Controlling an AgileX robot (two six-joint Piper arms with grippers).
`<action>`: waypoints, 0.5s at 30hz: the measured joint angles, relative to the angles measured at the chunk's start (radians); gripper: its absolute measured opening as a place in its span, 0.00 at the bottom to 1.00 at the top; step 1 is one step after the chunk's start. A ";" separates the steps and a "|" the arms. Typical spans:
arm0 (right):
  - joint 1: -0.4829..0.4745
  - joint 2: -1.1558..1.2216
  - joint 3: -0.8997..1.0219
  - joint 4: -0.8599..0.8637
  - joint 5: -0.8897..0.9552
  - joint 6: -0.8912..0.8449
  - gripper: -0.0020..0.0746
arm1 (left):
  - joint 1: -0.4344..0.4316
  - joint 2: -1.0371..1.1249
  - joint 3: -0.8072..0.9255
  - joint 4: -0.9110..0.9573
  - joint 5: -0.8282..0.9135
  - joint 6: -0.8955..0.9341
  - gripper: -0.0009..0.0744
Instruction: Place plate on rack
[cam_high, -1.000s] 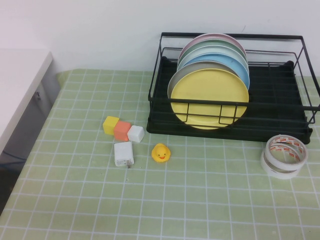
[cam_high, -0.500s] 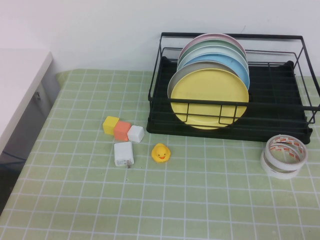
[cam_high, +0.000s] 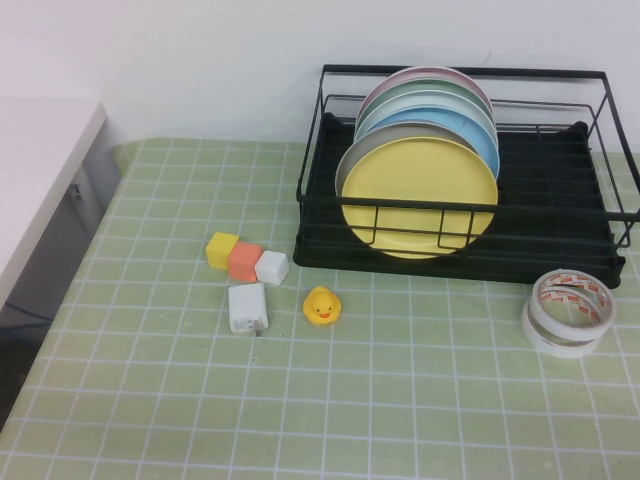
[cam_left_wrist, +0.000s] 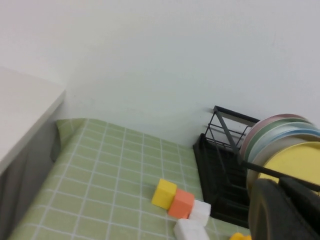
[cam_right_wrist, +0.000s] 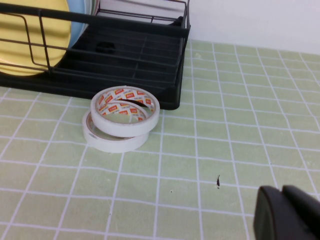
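Note:
The yellow plate (cam_high: 418, 197) stands upright in the black wire rack (cam_high: 560, 240), at the front of a row of plates, behind the front rail. Neither gripper shows in the high view. In the left wrist view my left gripper (cam_left_wrist: 285, 210) is shut and empty, above the table in front of the rack (cam_left_wrist: 215, 170) and plate (cam_left_wrist: 295, 160). In the right wrist view my right gripper (cam_right_wrist: 285, 215) is shut and empty over the table, on the near side of the rack (cam_right_wrist: 135, 55); the plate's edge (cam_right_wrist: 30, 35) shows there too.
Behind the yellow plate stand grey, light blue (cam_high: 478, 132), green and pink plates. Two stacked tape rolls (cam_high: 568, 312) lie in front of the rack's right end. A toy duck (cam_high: 321, 305) lies in front of the rack's left end; three small blocks (cam_high: 246, 260) and a white charger (cam_high: 247, 307) lie left of the rack. A white counter (cam_high: 40, 170) borders the table's left.

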 joint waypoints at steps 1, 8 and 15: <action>0.000 0.000 0.000 0.000 0.000 0.000 0.04 | 0.000 0.000 0.000 0.000 0.000 -0.015 0.01; 0.000 0.000 0.000 0.000 0.002 0.000 0.04 | 0.033 0.000 0.045 0.515 -0.033 -0.572 0.01; 0.000 0.000 0.000 0.000 0.002 0.000 0.04 | 0.361 -0.007 0.118 1.255 0.248 -1.346 0.01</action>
